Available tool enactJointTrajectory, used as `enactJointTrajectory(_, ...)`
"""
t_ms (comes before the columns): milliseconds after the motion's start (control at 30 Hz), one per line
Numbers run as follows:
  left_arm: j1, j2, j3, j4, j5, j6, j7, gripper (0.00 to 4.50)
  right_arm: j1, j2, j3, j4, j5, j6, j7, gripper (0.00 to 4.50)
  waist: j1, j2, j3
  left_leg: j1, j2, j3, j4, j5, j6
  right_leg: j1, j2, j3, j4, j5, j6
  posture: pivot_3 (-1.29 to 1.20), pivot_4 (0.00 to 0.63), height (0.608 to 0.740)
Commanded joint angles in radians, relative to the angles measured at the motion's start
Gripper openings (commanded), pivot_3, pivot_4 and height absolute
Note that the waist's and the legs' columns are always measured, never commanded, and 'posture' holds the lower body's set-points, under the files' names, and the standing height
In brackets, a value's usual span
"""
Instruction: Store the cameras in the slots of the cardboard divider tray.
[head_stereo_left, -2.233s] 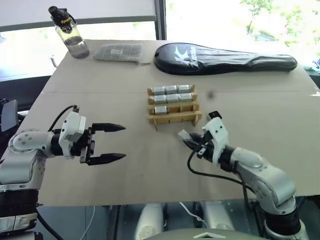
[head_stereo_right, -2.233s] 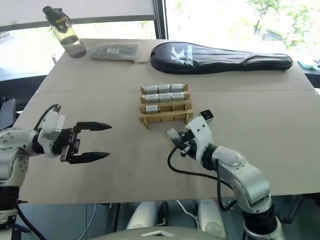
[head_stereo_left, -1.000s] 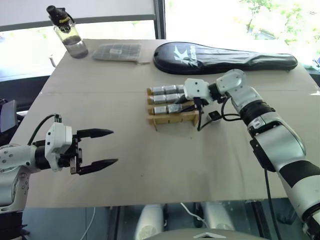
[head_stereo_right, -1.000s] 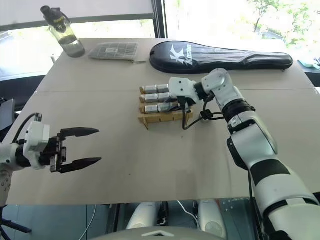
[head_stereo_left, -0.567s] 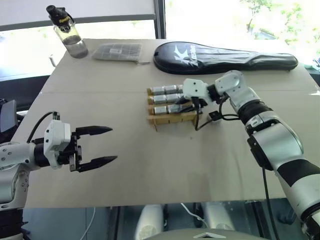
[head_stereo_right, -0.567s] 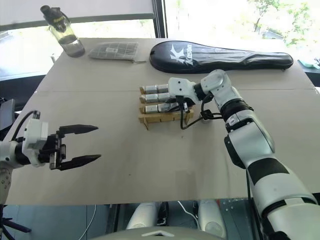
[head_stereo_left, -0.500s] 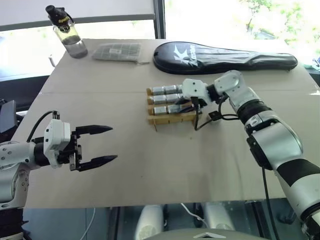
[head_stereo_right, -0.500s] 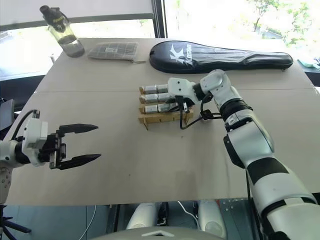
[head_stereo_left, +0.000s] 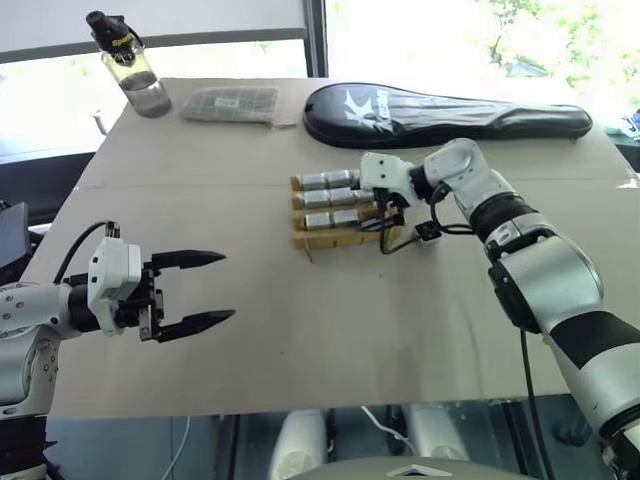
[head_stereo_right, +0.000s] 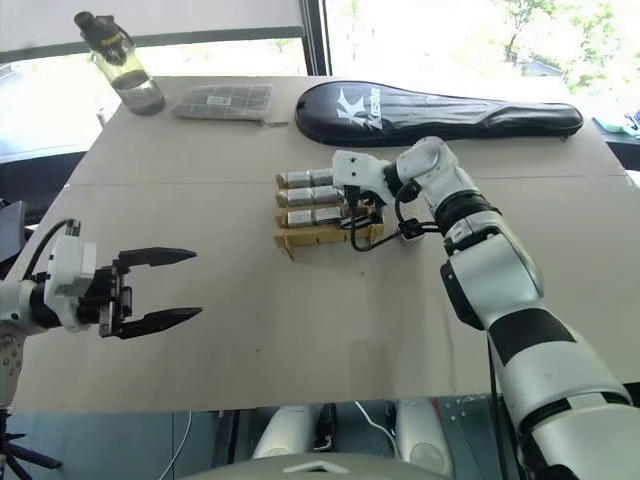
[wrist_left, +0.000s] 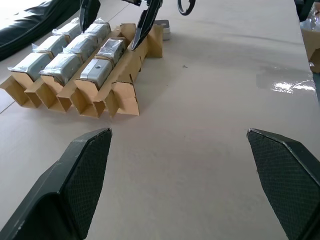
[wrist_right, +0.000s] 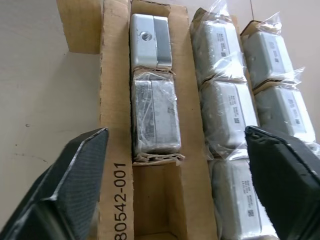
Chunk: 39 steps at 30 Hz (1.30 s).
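"80542-001" printed on the cardboard divider tray (wrist_right: 116, 150); a "k" on the black case (head_stereo_left: 450, 110).

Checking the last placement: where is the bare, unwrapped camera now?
In the right wrist view, the unwrapped camera sits in the cardboard divider tray's nearest row, end to end with a wrapped camera, below the open right gripper.

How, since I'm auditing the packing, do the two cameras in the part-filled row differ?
The end camera is bare metal; the middle camera is wrapped in clear plastic. The end camera shows a round hole; the middle camera's surface is veiled by crinkled film. The end camera fills the end slot; the middle camera borders the empty slot. Both are silver-grey, lying end to end in one row of the tray.
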Motion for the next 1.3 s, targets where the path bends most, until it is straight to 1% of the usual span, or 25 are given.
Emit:
enactJointTrajectory(33, -0.014, 0.007, 0.000, -0.028, -0.014, -0.001, 0.009, 4.50, -0.032, -0.052, -0.044, -0.066, 0.030, -0.013, 0.037, 4.08, 0.000, 0.000, 0.000, 0.000, 0.000, 0.000, 0.000, 0.000, 0.000, 0.000, 0.000, 0.000, 0.000, 0.000, 0.000, 0.00, 0.150, 0.740)
enactJointTrajectory(100, -0.023, 0.004, -0.009, -0.030, -0.015, 0.001, 0.012, 4.50, -0.006, -0.081, -0.077, -0.122, 0.073, 0.013, 0.078, 4.08, 0.000, 0.000, 0.000, 0.000, 0.000, 0.000, 0.000, 0.000, 0.000, 0.000, 0.000, 0.000, 0.000, 0.000, 0.000, 0.00, 0.150, 0.740)
enactJointTrajectory(200, -0.048, 0.005, -0.029, -0.013, -0.011, -0.002, 0.005, 4.50, 0.086, -0.143, -0.128, -0.273, 0.124, 0.098, 0.064, 4.08, 0.003, -0.001, 0.000, 0.000, 0.000, -0.001, 0.000, 0.000, 0.000, 0.000, 0.000, 0.000, 0.000, 0.000, 0.000, 0.00, 0.150, 0.740)
enactJointTrajectory(300, -0.080, 0.012, -0.048, 0.012, -0.008, -0.006, -0.007, 4.50, 0.264, -0.229, -0.196, -0.560, 0.169, 0.305, -0.012, 4.08, 0.010, -0.001, -0.001, 0.000, 0.000, -0.002, 0.001, 0.000, 0.000, 0.001, -0.001, -0.001, 0.000, 0.000, 0.000, 0.00, 0.150, 0.740)
enactJointTrajectory(400, -0.120, 0.014, -0.071, 0.044, 0.000, -0.013, -0.021, 4.50, 0.443, -0.280, -0.286, -0.827, 0.193, 0.550, -0.152, 4.08, 0.017, -0.001, 0.000, -0.001, 0.000, -0.001, 0.001, 0.000, 0.000, 0.001, -0.001, -0.001, 0.000, 0.000, 0.000, 0.00, 0.150, 0.740)
enactJointTrajectory(467, -0.146, 0.010, -0.091, 0.069, 0.010, -0.023, -0.029, 4.50, 0.564, -0.255, -0.356, -1.014, 0.252, 0.716, -0.234, 4.08, 0.018, 0.000, 0.000, -0.001, 0.000, -0.001, 0.001, 0.000, 0.000, 0.001, -0.001, -0.001, 0.000, 0.000, 0.000, 0.00, 0.150, 0.740)
enactJointTrajectory(533, -0.166, 0.008, -0.104, 0.089, 0.017, -0.032, -0.038, 4.50, 0.672, -0.224, -0.392, -1.197, 0.290, 0.847, -0.314, 4.08, 0.011, 0.000, 0.000, 0.000, 0.000, 0.000, 0.001, 0.000, 0.000, 0.000, 0.000, 0.000, 0.001, 0.000, 0.000, 0.00, 0.150, 0.740)
enactJointTrajectory(567, -0.187, 0.007, -0.115, 0.108, 0.023, -0.039, -0.045, 4.50, 0.751, -0.202, -0.386, -1.292, 0.269, 0.870, -0.374, 4.08, 0.010, 0.000, -0.001, 0.001, 0.000, 0.001, 0.001, 0.000, 0.000, 0.000, 0.001, 0.001, 0.001, 0.000, 0.000, 0.00, 0.150, 0.740)
enactJointTrajectory(600, -0.211, 0.006, -0.127, 0.129, 0.027, -0.046, -0.054, 4.50, 0.821, -0.157, -0.399, -1.372, 0.252, 0.921, -0.465, 4.08, 0.012, -0.001, -0.001, 0.001, 0.001, 0.001, 0.001, 0.000, 0.000, 0.000, 0.001, 0.001, 0.001, 0.000, 0.000, 0.00, 0.150, 0.740)
enactJointTrajectory(667, -0.259, 0.004, -0.153, 0.172, 0.039, -0.064, -0.074, 4.50, 0.927, -0.113, -0.407, -1.468, 0.228, 0.963, -0.571, 4.08, 0.014, -0.001, -0.001, 0.002, 0.001, 0.000, 0.000, 0.000, 0.000, 0.000, 0.003, 0.001, 0.002, 0.000, 0.000, 0.00, 0.150, 0.740)
enactJointTrajectory(767, -0.313, -0.002, -0.187, 0.222, 0.054, -0.086, -0.101, 4.50, 0.996, -0.066, -0.418, -1.530, 0.252, 1.022, -0.647, 4.08, 0.017, 0.000, -0.001, 0.001, 0.000, 0.003, 0.002, 0.000, 0.000, 0.000, 0.003, 0.004, 0.001, 0.000, 0.000, 0.00, 0.150, 0.740)
enactJointTrajectory(900, -0.368, -0.010, -0.221, 0.265, 0.068, -0.107, -0.123, 4.50, 1.059, -0.045, -0.362, -1.548, 0.249, 1.010, -0.694, 4.08, 0.017, -0.004, -0.003, 0.001, 0.000, 0.004, 0.002, 0.000, 0.000, 0.000, 0.003, 0.006, 0.000, 0.000, 0.001, 0.00, 0.150, 0.740)
enactJointTrajectory(1067, -0.388, -0.006, -0.227, 0.289, 0.069, -0.119, -0.138, 4.50, 1.067, -0.005, -0.343, -1.531, 0.280, 1.004, -0.740, 4.08, 0.013, -0.004, -0.003, 0.002, 0.001, 0.006, 0.002, 0.000, 0.000, 0.000, 0.005, 0.008, 0.000, 0.000, 0.001, 0.00, 0.150, 0.740)
enactJointTrajectory(1300, -0.371, -0.001, -0.213, 0.300, 0.067, -0.133, -0.144, 4.50, 1.064, -0.002, -0.323, -1.479, 0.292, 0.957, -0.773, 4.08, 0.015, -0.004, -0.003, 0.002, 0.001, 0.006, 0.002, 0.000, 0.000, 0.000, 0.005, 0.008, 0.000, 0.000, 0.001, 0.00, 0.150, 0.740)
